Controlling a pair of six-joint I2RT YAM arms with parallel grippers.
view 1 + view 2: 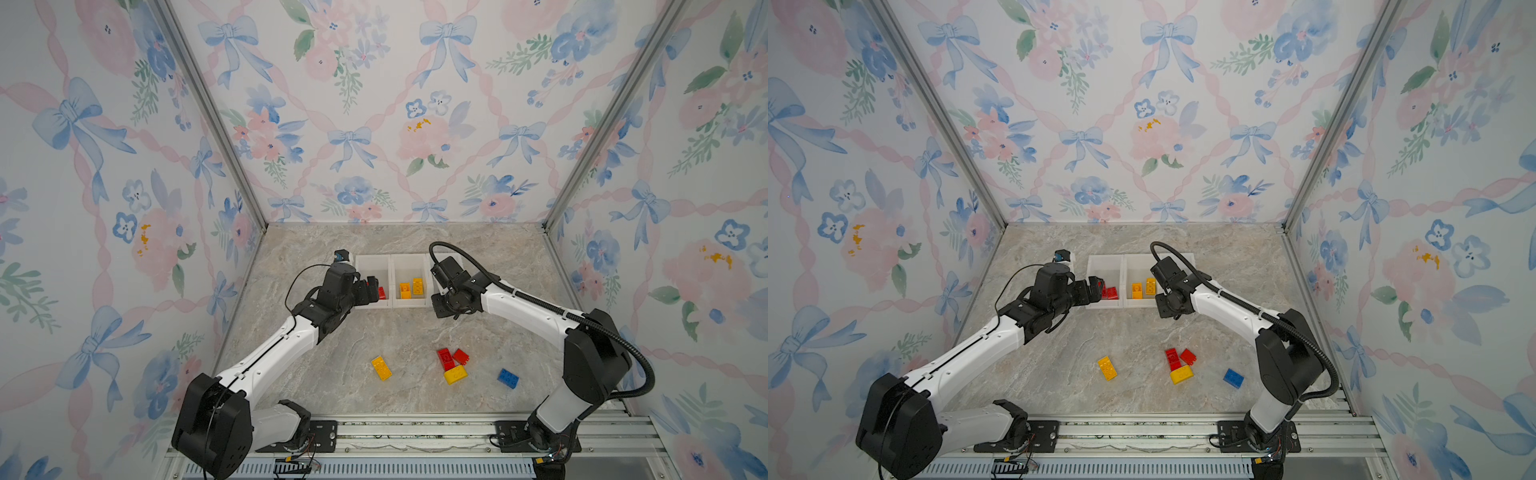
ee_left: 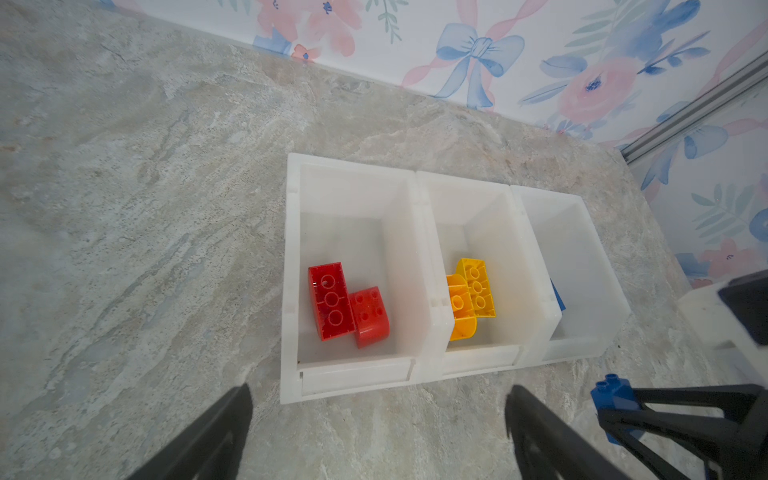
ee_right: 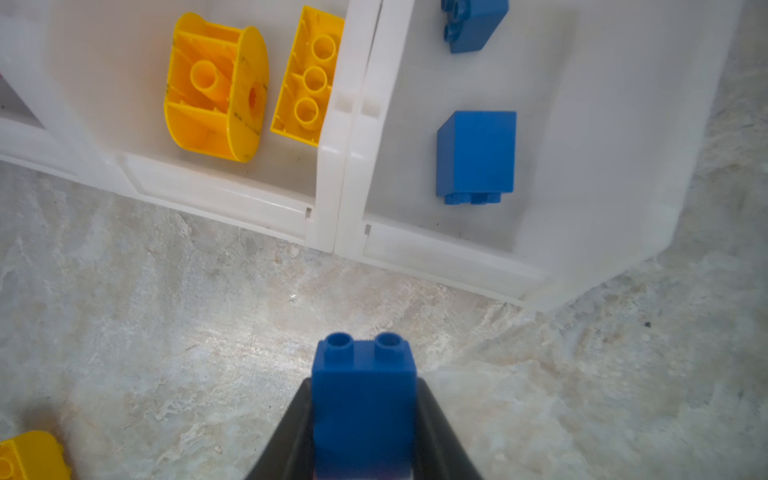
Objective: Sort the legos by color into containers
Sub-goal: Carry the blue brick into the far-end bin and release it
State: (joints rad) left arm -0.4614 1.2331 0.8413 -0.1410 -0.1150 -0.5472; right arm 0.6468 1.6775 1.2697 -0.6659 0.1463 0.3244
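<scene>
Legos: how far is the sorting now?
Done: two red bricks, two yellow bricks and two blue bricks lie in separate bins. In hand: the right gripper holds a blue brick. Remaining: five loose bricks on the table; the left gripper is open.

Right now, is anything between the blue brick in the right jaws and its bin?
Nothing visible: only bare tabletop and the low front lip of the right-hand bin separate the held blue brick from it.
</scene>
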